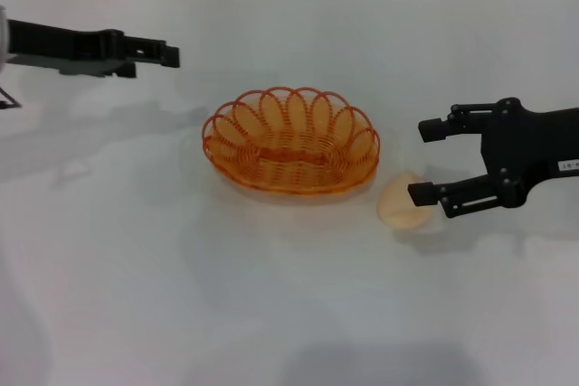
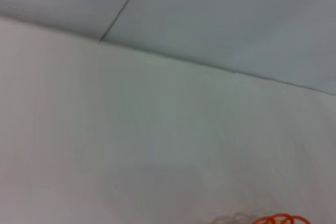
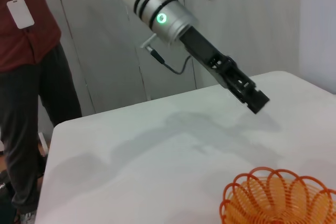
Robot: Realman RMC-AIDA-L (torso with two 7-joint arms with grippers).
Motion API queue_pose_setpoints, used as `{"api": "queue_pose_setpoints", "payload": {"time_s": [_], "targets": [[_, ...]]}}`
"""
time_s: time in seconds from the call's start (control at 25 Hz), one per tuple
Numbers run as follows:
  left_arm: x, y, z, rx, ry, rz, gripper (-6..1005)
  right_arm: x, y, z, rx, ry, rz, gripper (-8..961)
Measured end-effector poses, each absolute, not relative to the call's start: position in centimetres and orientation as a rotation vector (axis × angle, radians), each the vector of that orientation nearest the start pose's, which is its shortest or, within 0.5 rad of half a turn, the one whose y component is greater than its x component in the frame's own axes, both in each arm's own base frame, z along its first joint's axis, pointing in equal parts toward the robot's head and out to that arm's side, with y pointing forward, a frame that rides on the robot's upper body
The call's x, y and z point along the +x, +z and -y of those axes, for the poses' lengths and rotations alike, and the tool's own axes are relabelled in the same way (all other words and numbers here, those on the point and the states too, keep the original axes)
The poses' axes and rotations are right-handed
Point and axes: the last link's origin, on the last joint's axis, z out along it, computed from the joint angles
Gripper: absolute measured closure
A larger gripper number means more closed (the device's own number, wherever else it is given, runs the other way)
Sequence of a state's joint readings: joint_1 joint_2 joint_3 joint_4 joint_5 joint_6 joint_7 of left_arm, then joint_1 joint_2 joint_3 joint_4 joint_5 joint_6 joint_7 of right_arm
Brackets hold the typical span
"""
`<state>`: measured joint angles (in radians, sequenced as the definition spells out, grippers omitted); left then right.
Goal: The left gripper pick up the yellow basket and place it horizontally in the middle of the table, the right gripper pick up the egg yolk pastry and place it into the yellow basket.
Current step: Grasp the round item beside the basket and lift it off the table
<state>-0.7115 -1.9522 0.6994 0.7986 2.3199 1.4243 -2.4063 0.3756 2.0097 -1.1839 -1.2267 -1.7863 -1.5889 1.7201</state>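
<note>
On table [image 1: 136,296] — one yellow basket [image 1: 291,140], one egg yolk pastry [image 1: 403,204]

**Bystander and backdrop**

Person [image 3: 26,77] stands beside the far end of the work surface, seen neck to shoes only: dark red top, dark trousers, white ID badge [image 3: 20,13] on a lanyard at chest. Behind: pale grey wall panels [image 3: 105,72] w/ vertical seams. Thin black cable [image 3: 176,66] hangs in front of the panels.

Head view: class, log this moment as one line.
yellow basket mid-table, empty | egg yolk pastry on table beside it | right gripper open at pastry | left gripper raised, clear
</note>
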Motion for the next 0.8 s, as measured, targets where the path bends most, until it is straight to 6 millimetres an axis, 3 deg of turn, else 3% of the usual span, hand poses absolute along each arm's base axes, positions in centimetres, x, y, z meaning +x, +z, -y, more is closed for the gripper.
{"api": "queue_pose_setpoints", "payload": {"time_s": [0.56, 0.8], "targets": [[-25.4, 8.4, -36.9, -2.718, -0.223, 0.909, 109, 19.2, 1.1, -33.3, -2.916, 0.435, -0.344, 95], [-24.9, 8.4, -35.0, -2.860, -0.190, 0.757, 111, 19.8, 0.4, -33.5, -2.911, 0.375, -0.364, 96]]}}
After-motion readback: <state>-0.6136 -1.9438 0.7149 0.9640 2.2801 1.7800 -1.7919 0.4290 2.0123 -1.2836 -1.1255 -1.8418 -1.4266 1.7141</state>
